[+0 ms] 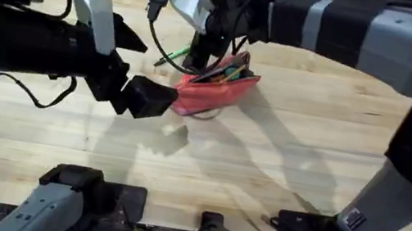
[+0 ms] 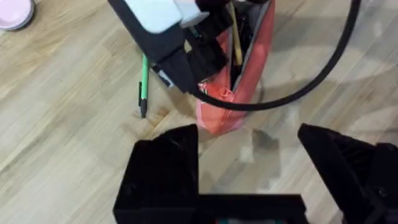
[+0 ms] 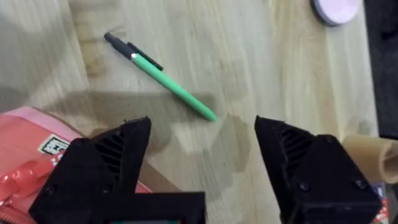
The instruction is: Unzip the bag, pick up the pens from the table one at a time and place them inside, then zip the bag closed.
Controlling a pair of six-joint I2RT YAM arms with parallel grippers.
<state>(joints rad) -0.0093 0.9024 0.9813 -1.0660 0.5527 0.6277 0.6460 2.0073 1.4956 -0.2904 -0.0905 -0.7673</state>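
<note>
Risk of nudging slim light-green pen (image 3: 166, 79) off along light-wood plank table (image 3: 261, 56), lying just beside open coral-pink fabric pouch (image 1: 214, 89); right gripper (image 3: 202, 146) wide and empty above it, left gripper (image 2: 249, 152) wide, empty, near pouch end.

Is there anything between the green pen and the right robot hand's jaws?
No, just bare table between the green pen and the right gripper, as the right wrist view shows.
</note>
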